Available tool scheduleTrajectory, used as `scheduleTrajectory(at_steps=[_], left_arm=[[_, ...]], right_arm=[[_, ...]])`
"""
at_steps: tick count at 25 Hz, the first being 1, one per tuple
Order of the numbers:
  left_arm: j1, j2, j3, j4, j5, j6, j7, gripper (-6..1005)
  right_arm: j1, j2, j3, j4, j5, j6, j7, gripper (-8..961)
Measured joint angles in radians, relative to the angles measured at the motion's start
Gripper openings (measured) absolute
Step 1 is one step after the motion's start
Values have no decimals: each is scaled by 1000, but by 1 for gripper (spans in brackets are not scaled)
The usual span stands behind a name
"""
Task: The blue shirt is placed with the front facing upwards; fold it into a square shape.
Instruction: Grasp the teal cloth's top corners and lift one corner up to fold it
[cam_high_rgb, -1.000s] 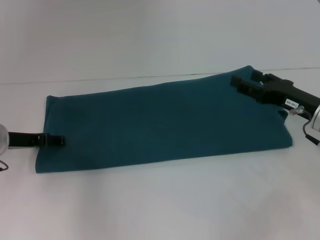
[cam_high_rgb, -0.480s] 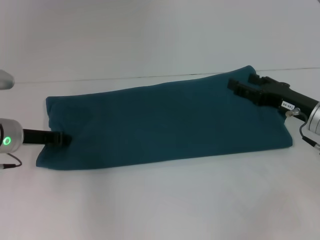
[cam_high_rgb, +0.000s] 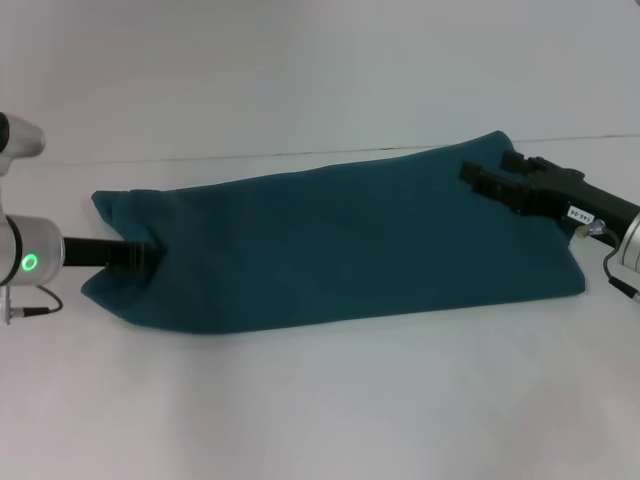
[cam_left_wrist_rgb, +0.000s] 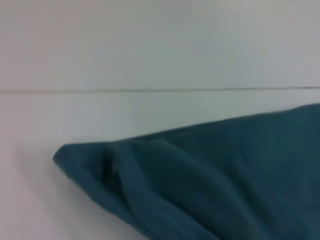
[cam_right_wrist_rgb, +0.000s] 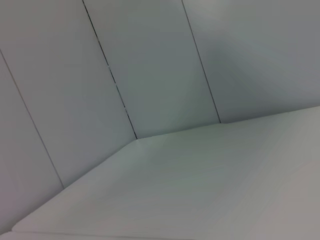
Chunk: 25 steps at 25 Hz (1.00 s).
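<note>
I am watching one blue shirt (cam_high_rgb: 330, 245) lying on the white table (cam_high_rgb: 320, 400) as a long folded band running from my left to my right, with no lettering showing on the face I see. Over the last second my left gripper (cam_high_rgb: 140, 256) has been pushing inward along the band, and the left end of the cloth, which was lying flat and squared off, is now bunching and lifting around the fingers; the left wrist view is showing that end (cam_left_wrist_rgb: 105, 165) rucked into a soft ridge. I am reading that as the left end being taken up to carry it across toward the right, which is what the square shape still needs, since the band is far too long as it lies. The left gripper is closing on the shirt's left edge, its tips buried in the fabric. My right gripper (cam_high_rgb: 492, 180) is hovering over the far right corner of the shirt, having barely shifted, and its jaws are standing apart with nothing between them; its wrist camera is showing only bare table and wall. Counting up: one shirt, two grippers, one table, nothing else on the surface.
</note>
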Motion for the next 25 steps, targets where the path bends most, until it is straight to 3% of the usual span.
scheduleTrajectory(at_steps=[1, 11, 18, 25], left_arm=[[4, -3, -1, 22, 0, 11, -3, 113], [71, -11, -4, 178, -1, 61, -87, 62], [121, -37, -4, 306, -1, 124, -135, 62], [157, -91, -2, 462, -1, 213, -148, 61]], right_arm=[[-1, 0, 2, 0, 2, 0, -2, 838], [-10, 1, 20, 47, 91, -6, -114, 826], [11, 6, 27, 299, 404, -56, -546, 534], [151, 18, 34, 589, 480, -50, -905, 247]])
